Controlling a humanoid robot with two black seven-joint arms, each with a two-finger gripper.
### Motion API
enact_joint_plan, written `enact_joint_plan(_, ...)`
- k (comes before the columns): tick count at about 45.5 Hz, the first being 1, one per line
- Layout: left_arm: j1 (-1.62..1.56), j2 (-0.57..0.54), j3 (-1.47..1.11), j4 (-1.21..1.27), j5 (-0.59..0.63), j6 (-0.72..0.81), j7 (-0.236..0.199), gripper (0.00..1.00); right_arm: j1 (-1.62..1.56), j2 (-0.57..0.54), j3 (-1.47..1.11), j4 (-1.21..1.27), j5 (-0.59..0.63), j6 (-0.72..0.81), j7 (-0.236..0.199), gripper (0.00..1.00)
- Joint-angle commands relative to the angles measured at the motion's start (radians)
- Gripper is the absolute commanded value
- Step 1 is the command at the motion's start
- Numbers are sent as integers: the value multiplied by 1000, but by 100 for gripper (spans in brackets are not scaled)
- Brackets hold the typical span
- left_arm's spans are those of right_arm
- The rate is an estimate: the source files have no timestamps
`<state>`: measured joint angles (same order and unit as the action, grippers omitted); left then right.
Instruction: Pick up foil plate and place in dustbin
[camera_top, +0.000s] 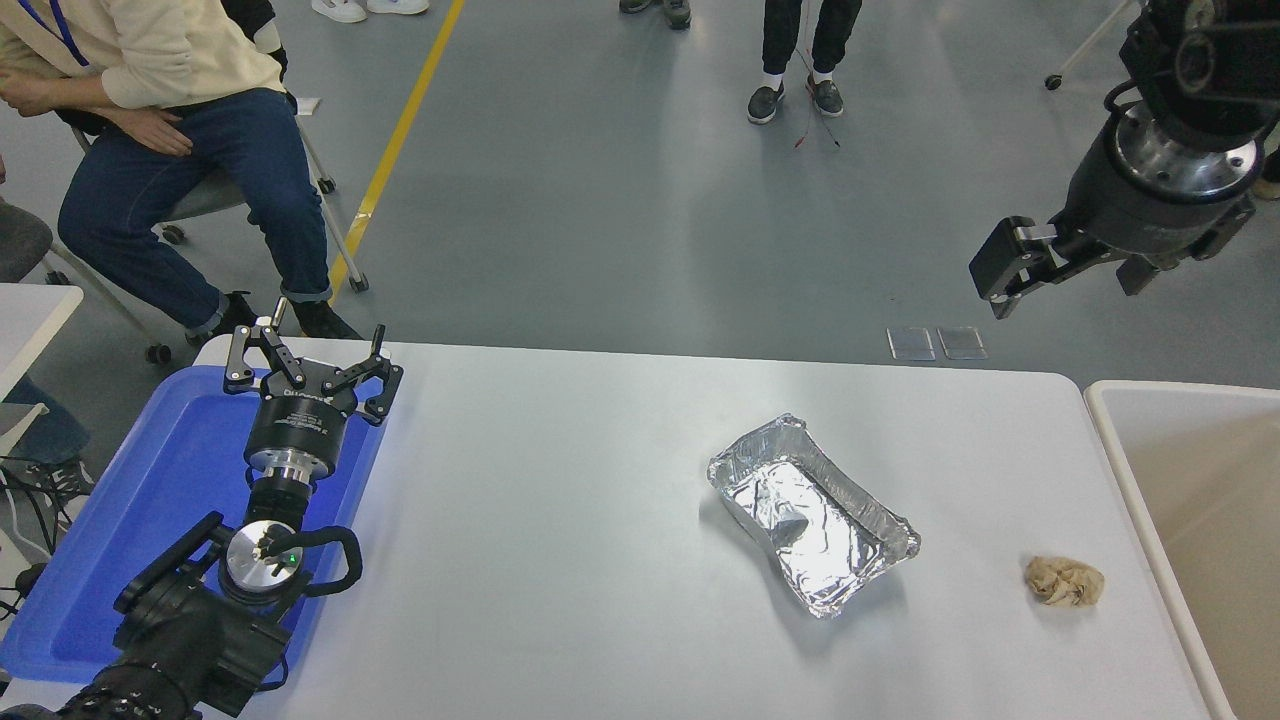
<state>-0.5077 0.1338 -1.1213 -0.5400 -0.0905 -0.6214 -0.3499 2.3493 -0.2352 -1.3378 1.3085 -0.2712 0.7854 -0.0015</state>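
Note:
The foil plate (812, 512), a crinkled silver tray, lies on the white table (560, 500) right of centre, tilted diagonally. The dustbin (1112, 440), cream-white with a beige inside, stands at the table's right end, partly cut off by the picture's edge. My right gripper (1070, 285) hangs high at the upper right, above and beyond the table's far edge, well apart from the plate, open and empty. My left gripper (312, 365) is parked at the lower left over a blue tray, open and empty.
A flat blue tray (170, 480) lies at the table's left end. A small crumpled tan paper ball (1064, 581) lies between the foil plate and the dustbin. A person (180, 110) sits at the far left; another person's legs (800, 60) stand at the top.

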Motion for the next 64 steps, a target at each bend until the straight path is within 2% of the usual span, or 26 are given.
enact_joint_plan(1, 0, 1, 0, 0, 3, 0, 0, 100, -2, -1, -1, 0, 0, 0, 0, 100)
enact_joint_plan(56, 0, 0, 0, 0, 2, 0, 2, 100, -67, 8, 28, -6, 1, 0, 0, 100)
enact_joint_plan(64, 0, 0, 0, 0, 0, 0, 0, 100, -104, -3, 178, -40, 10, 0, 1, 100)
